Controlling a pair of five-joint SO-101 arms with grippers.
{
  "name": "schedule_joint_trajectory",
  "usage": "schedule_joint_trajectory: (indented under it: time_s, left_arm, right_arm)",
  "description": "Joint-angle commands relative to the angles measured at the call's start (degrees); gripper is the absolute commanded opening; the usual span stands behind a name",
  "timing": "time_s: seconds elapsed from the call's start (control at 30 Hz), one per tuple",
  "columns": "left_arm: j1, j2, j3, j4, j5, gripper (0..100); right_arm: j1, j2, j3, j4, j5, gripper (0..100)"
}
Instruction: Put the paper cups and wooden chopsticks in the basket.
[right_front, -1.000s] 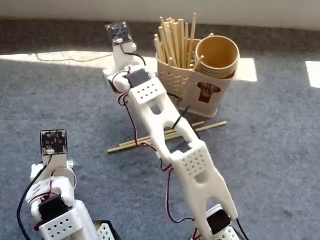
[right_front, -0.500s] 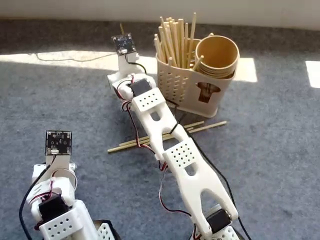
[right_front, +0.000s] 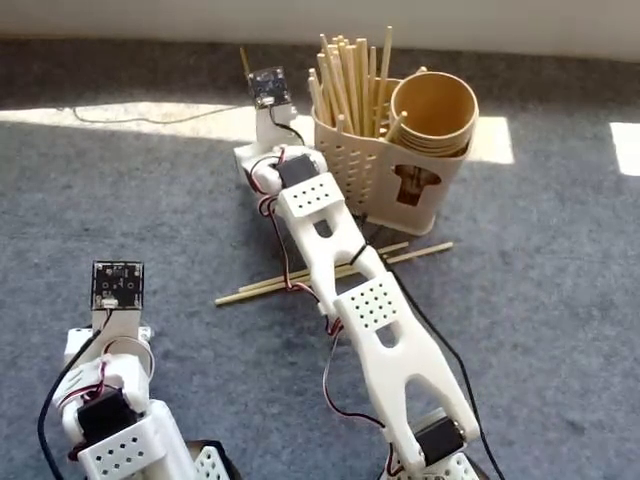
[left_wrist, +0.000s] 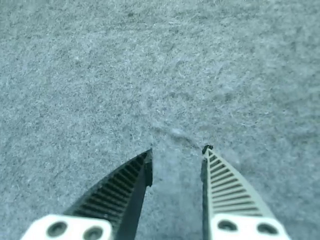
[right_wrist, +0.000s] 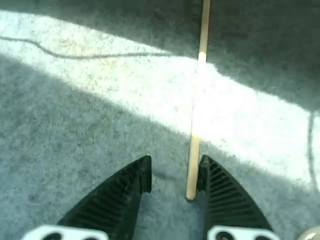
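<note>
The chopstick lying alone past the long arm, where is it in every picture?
High view: the chopstick sits near the top, left of the basket.
Right wrist view: it starts inside the open right tool and runs away.
Left wrist view: left tool above carpet.
Shared landmark: the sunlit strip.

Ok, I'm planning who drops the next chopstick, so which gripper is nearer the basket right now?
Right. The right gripper is just beside the basket, over sunlit carpet, with a chopstick between its open jaws. The left gripper hangs far from it, over bare carpet.
</note>
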Motion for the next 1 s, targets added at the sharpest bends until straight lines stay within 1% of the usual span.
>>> schedule_joint_trajectory:
  time_s: [0.0,0.17,0.33,0.43,0.5,0.53,0.6,0.63,0.8,0.87,0.97]
  left_arm:
    - [0.92,-0.22,-0.66,0.35,-0.53,17]
    - [0.92,-0.22,-0.66,0.35,-0.53,17]
    - [0.92,-0.22,-0.66,0.35,-0.53,17]
    - [0.92,-0.22,-0.66,0.35,-0.53,17]
    - [0.92,-0.22,-0.66,0.35,-0.53,17]
    - [0.92,-0.22,-0.66,0.35,-0.53,17]
    - [0.92,-0.22,-0.66,0.35,-0.53,17]
    - [0.92,-0.22,-0.66,0.35,-0.53,17]
    - [0.92,-0.22,-0.57,0.35,-0.53,17]
    - [0.92,-0.22,-0.57,0.35,-0.53,17]
    - [0.92,-0.22,-0.57,0.35,-0.53,17]
  right_arm:
    - [1.71,-0.22,-0.48,-5.85,-0.53,15.3]
    - [1.98,2.68,2.51,-10.33,-0.44,15.2]
    - [2.77,3.56,2.77,-9.63,-0.26,14.9]
    - [2.68,3.91,2.86,-7.96,0.00,8.5]
    - [2.68,3.91,2.86,-6.73,2.55,2.6]
    - [2.68,3.91,2.86,-6.02,5.27,0.4]
    - [2.51,3.91,2.86,-4.62,10.20,0.8]
    - [2.15,3.91,2.86,-3.82,11.43,0.7]
    - [1.19,2.86,1.45,3.82,15.47,0.6]
    - [1.10,2.07,-1.45,7.60,17.41,0.6]
    - [1.27,1.63,-5.93,14.20,17.93,0.6]
